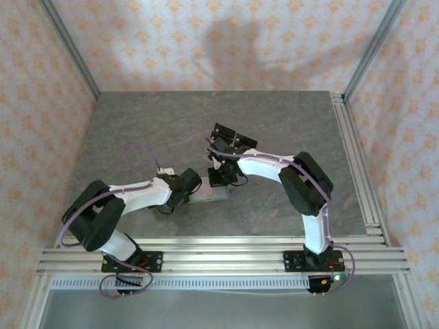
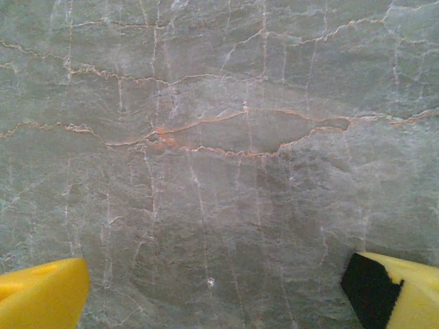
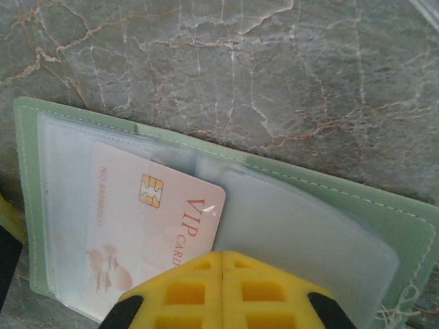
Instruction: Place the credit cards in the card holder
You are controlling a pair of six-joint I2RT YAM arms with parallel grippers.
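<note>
The card holder (image 3: 329,188) lies open on the marble table, sage green with clear plastic pockets inside. One pinkish credit card (image 3: 151,226), with a gold chip and "VIP CARD" print, lies slanted over the left pocket. I cannot tell whether it is under the plastic. My right gripper (image 3: 223,257) is shut, its yellow fingertips pressed together right over the card's lower right edge. From above, the card holder (image 1: 209,195) sits between my right gripper (image 1: 223,179) and my left gripper (image 1: 186,184). My left gripper (image 2: 219,301) stands wide open over bare table, and its fingers (image 2: 41,295) hold nothing.
The grey marble tabletop (image 1: 206,123) stretches free behind both arms, except for a black object just behind my right gripper. Aluminium rails (image 1: 357,164) run along the right side and the near edge. Patterned walls close in the back and sides.
</note>
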